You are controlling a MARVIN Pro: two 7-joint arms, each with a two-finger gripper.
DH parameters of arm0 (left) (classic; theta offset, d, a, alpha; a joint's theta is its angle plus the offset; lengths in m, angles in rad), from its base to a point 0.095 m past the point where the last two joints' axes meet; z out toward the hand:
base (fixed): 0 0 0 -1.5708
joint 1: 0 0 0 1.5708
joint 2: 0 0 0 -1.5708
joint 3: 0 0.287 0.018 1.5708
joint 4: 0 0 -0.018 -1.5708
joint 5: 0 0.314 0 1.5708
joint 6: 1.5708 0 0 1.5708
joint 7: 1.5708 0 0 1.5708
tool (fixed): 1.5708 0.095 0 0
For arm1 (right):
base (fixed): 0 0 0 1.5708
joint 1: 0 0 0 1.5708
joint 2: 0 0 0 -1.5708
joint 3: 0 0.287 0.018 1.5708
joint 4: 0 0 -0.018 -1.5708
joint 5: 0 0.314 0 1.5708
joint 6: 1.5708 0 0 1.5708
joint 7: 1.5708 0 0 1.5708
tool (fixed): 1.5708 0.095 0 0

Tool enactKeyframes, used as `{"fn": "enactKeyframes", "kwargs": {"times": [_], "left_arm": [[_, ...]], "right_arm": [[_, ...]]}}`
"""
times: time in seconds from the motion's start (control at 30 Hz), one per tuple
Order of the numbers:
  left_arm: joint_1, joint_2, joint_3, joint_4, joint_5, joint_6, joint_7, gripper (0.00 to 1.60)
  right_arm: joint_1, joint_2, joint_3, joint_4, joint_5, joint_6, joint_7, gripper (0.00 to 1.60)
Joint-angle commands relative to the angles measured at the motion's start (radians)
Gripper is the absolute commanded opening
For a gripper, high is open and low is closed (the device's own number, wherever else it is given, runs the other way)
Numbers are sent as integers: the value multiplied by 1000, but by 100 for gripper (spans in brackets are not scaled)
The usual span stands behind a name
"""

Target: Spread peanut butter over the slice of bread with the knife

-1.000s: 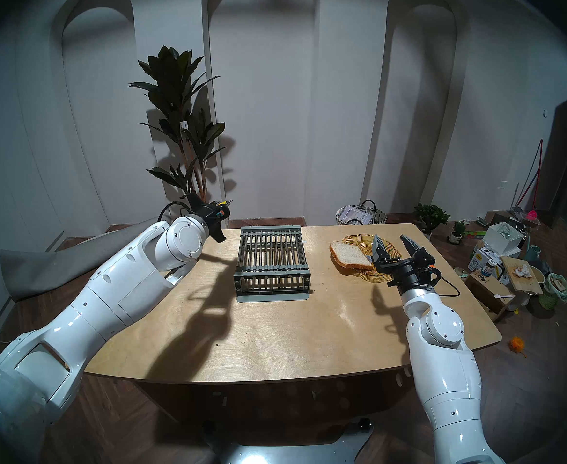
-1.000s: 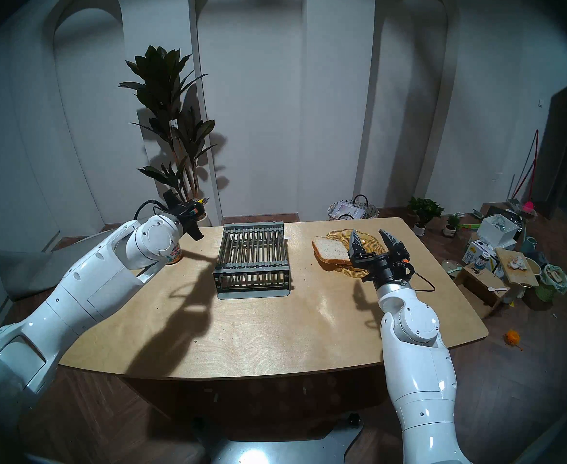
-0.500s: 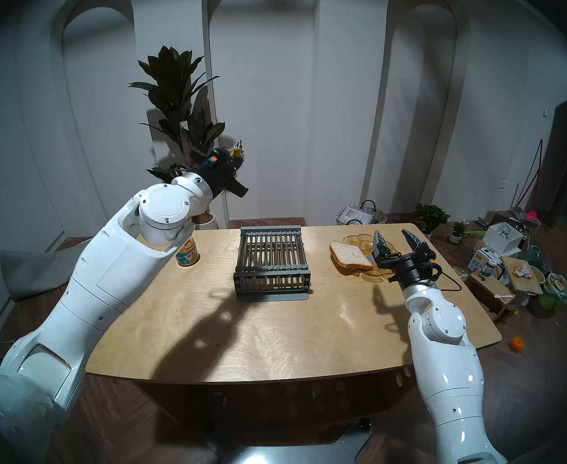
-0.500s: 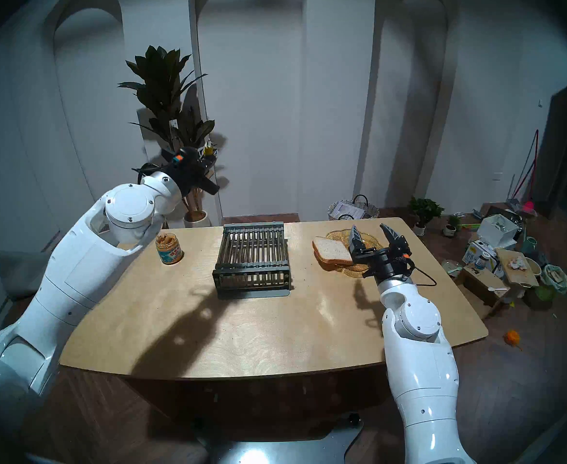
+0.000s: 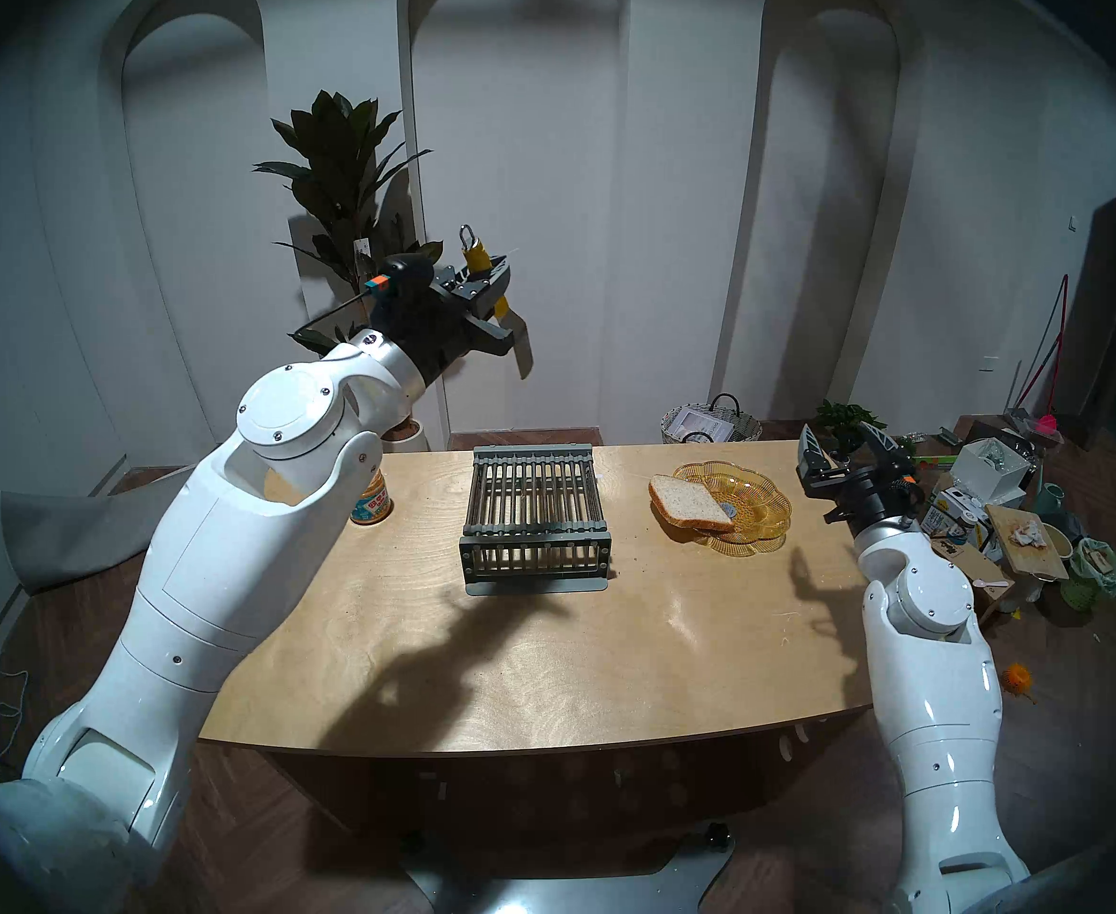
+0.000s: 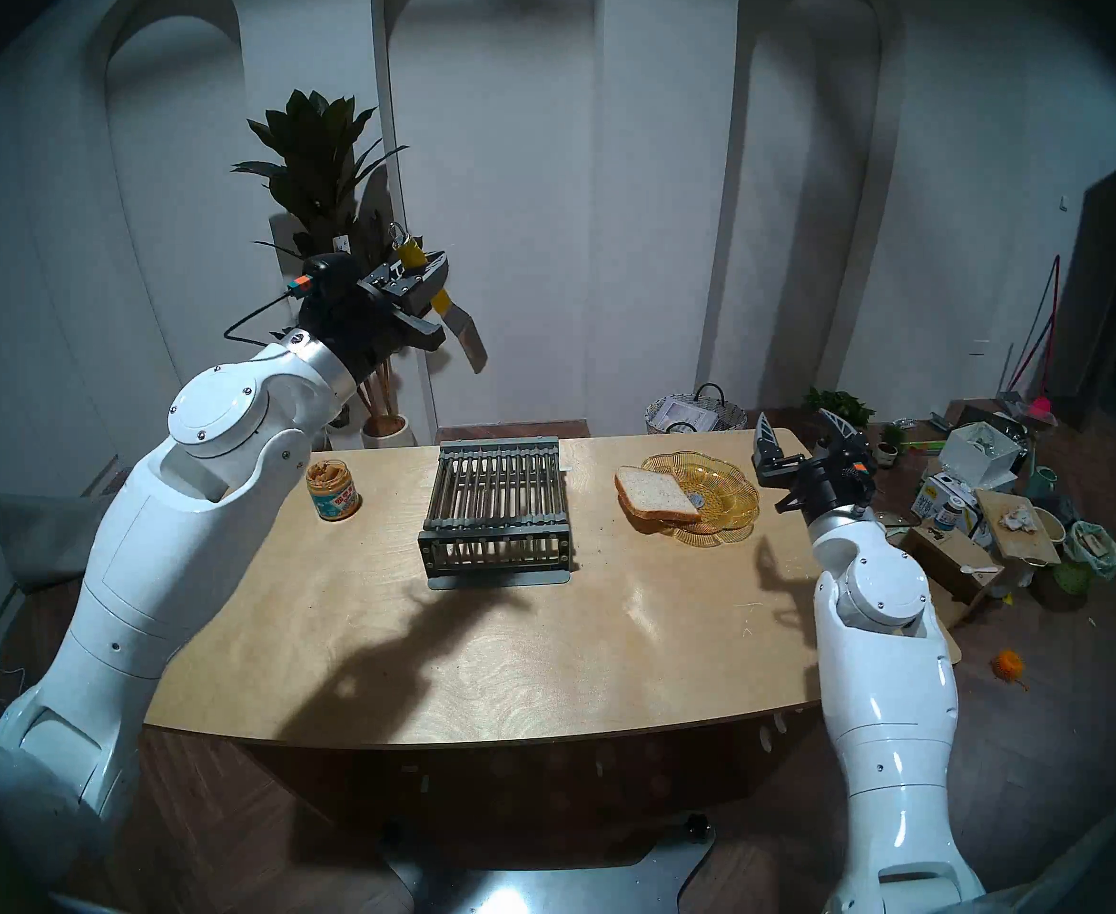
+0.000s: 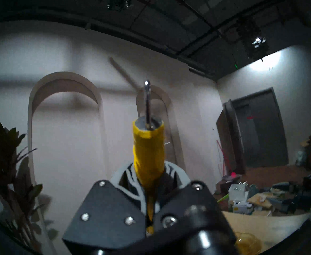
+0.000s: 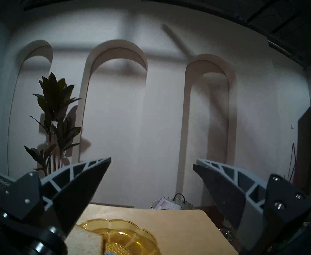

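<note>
left gripper risen, rolled, clamped on knife, blade hanging below | jar uncovered beneath | right gripper spread, withdrawn right of bread | next, judged: carry knife to bread

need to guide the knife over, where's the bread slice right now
In the head views the slice of bread lies on the table's right half, propped on the left rim of the amber glass dish, right of the grey rack; the open right gripper hovers further right.

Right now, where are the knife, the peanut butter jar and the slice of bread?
knife [image 5: 478, 254]: left head view, yellow handle above the clamping fingers.
peanut butter jar [image 6: 333, 490]: right head view, labelled side.
slice of bread [image 5: 688, 501]: left head view, pale top face.
</note>
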Motion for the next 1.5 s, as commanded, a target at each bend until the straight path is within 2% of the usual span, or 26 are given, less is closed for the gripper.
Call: {"fn": "enactKeyframes", "kwargs": {"times": [0.0,0.37,0.53,0.57,0.8,0.83,1.17,1.2,1.47], "left_arm": [[-17,-91,21,-35,-60,21,35,0],[-89,-219,145,20,-53,89,150,0],[-119,-269,196,67,-52,109,204,0],[-126,-294,201,83,-49,114,217,0],[-167,-352,264,167,-49,128,283,0],[-176,-381,280,197,-48,133,303,0],[-232,-492,324,340,-51,129,396,0],[-238,-489,330,349,-54,126,401,0],[-266,-575,322,453,-65,109,466,0]], "right_arm": [[116,100,34,56,22,128,-6,160],[225,166,16,222,55,329,5,160],[266,175,11,285,82,393,34,160],[290,176,9,308,85,409,41,160],[340,190,-4,387,116,471,95,160],[362,190,-6,420,129,488,117,160],[414,190,-27,560,175,540,221,160],[417,190,-30,574,178,542,234,160],[454,198,-50,681,202,555,331,160]]}}
